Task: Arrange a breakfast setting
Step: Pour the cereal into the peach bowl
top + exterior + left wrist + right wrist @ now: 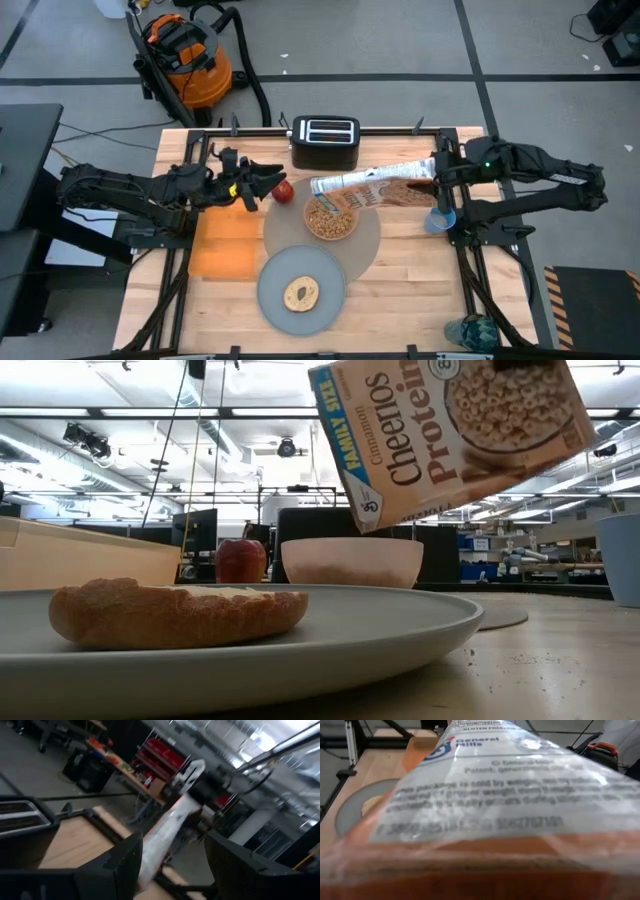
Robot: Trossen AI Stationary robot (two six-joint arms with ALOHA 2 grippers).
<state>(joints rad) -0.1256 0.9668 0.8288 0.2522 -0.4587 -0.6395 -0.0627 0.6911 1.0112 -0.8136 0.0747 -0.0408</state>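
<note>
A cereal box (370, 186) hangs tilted above the table with my right gripper (432, 172) shut on it. Its left end is over the pale pink bowl (331, 220), which is full of cereal and stands on the round grey placemat (365, 245). The red apple (284, 190) sits at the placemat's far left edge. My left gripper (272, 183) hovers open just left of it, holding nothing. The grey-blue plate (275, 300) carries the round toasted bread (301, 293). The orange napkin (225, 245) lies at the left and the blue cup (440, 220) stands at the right. The spoon is out of view. My right gripper holds the cereal box by its end toward the table's right (418, 174), coming at it from the right. The box fills the right wrist view and hides the fingers. It is lifted clear and slants, front panel (470, 430) facing the near edge, above the bowl (350, 560).
A black toaster (325, 142) stands at the table's far edge, behind the bowl. Black frame rails (470, 270) run along the table's sides. An orange shop vacuum (185, 60) stands on the floor beyond the table. Bare wood (420, 290) lies right of the plate.
</note>
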